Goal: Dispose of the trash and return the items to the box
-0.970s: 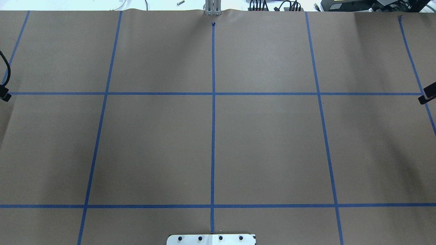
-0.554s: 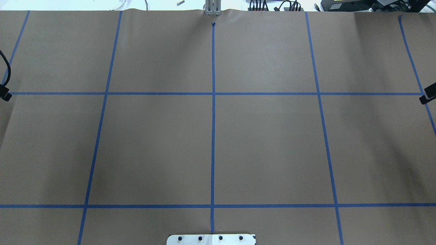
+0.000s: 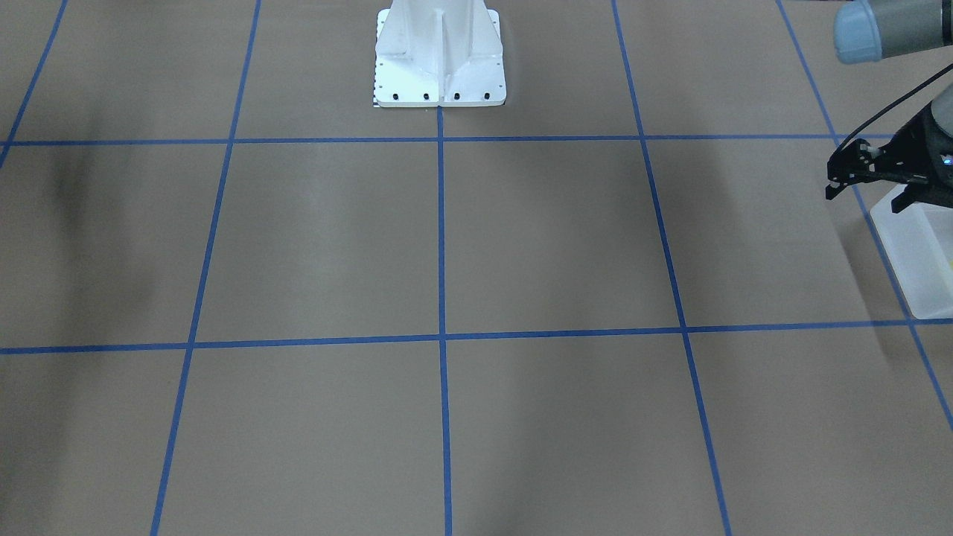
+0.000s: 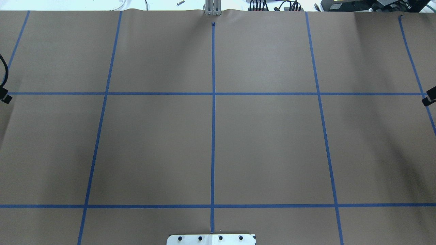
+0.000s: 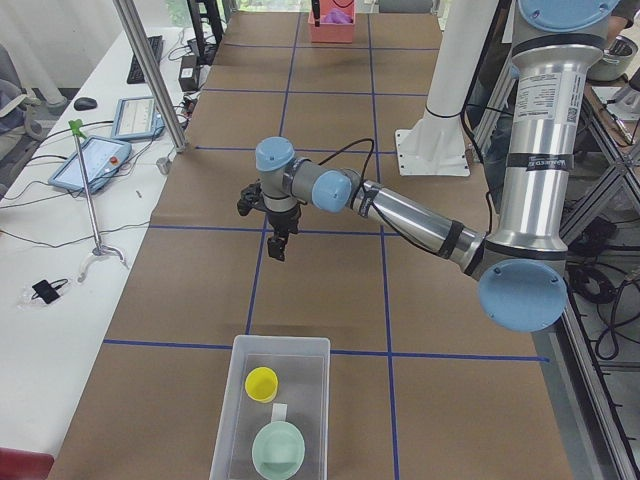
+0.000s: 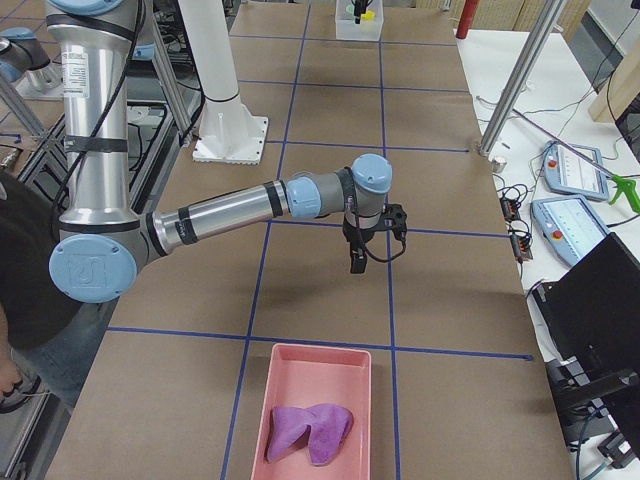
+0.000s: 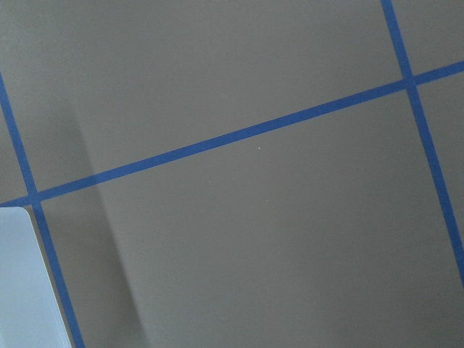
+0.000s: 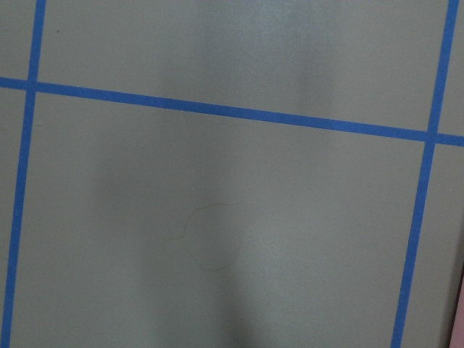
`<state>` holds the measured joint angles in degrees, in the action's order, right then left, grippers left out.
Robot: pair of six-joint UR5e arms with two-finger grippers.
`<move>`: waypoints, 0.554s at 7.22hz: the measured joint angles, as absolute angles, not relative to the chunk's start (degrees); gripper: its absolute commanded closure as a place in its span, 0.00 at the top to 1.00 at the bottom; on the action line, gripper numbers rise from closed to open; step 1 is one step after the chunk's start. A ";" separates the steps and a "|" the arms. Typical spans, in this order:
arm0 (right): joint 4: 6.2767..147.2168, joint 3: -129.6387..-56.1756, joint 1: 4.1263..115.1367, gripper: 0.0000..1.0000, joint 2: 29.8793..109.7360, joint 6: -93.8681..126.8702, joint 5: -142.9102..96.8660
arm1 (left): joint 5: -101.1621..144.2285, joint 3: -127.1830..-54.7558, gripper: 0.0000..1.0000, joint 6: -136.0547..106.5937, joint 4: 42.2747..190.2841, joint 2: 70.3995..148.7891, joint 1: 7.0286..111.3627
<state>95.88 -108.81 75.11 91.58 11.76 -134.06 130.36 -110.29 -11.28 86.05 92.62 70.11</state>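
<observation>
The box [image 5: 272,415] is a frosted white bin at the table's left end. It holds the yellow cup [image 5: 262,384] and the mint-green bowl [image 5: 279,448]. Its corner also shows in the front-facing view [image 3: 919,257] and the left wrist view [image 7: 18,283]. My left gripper [image 5: 277,247] hangs above bare table just beyond the box; it is cut off at the front-facing view's edge [image 3: 899,205], so I cannot tell whether it is open or shut. My right gripper [image 6: 357,264] hangs above bare table near the other end; I cannot tell its state.
A pink tray [image 6: 350,365] with a purple cloth [image 6: 308,432] sits at the table's right end. The white pedestal [image 3: 439,59] stands at the robot's side. Brown paper with blue tape lines [image 4: 213,119] covers the table. Tablets and poles stand along the operators' side.
In the overhead view the black wrist parts at both edges have slid slightly. Nothing else has moved.
</observation>
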 measured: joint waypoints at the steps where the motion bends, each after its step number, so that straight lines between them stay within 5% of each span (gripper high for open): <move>1: 95.93 -108.66 75.55 1.00 91.87 11.72 -134.29 | 130.72 -109.90 0.98 -11.20 86.05 92.12 71.74; 4: 95.97 -108.73 78.35 1.00 93.28 10.88 -134.57 | 130.59 -109.27 0.98 -10.90 86.61 88.87 74.30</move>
<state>95.97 -108.73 78.35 93.28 10.88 -134.57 130.59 -109.27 -10.90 86.61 88.87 74.30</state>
